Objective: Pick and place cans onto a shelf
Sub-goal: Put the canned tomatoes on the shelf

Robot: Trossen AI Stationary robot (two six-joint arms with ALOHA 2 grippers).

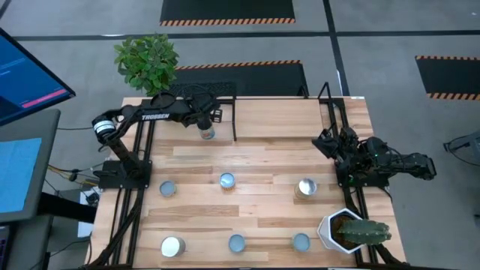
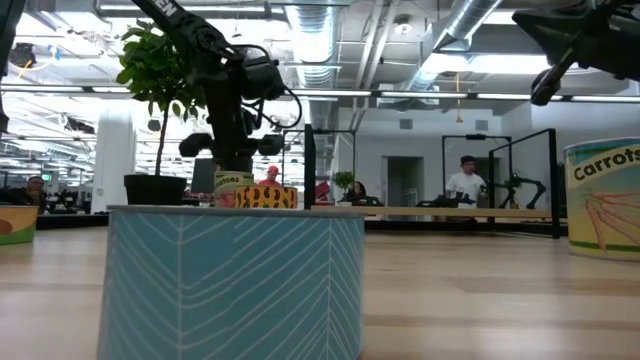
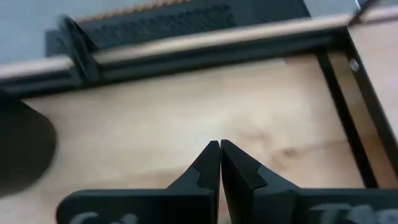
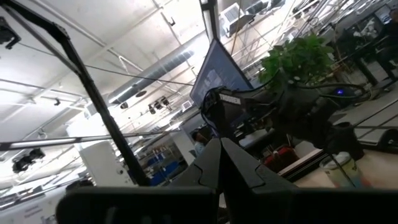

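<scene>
Left pincer [image 1: 204, 118] pressed together over a can [image 1: 207, 133] beside the shelf [image 1: 234, 112] — nothing pinched. Right pincer [image 1: 330, 142] closed, idle. Seven cans on the surface [image 1: 262, 161] — you'd spread, then grasp.

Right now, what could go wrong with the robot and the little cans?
The left hand sits shut right beside the silver-topped tin can near the black rod shelf; moving it could tip the can. The white cactus pot stands close to a pale-blue-topped can, so reaching there might bump it.
</scene>
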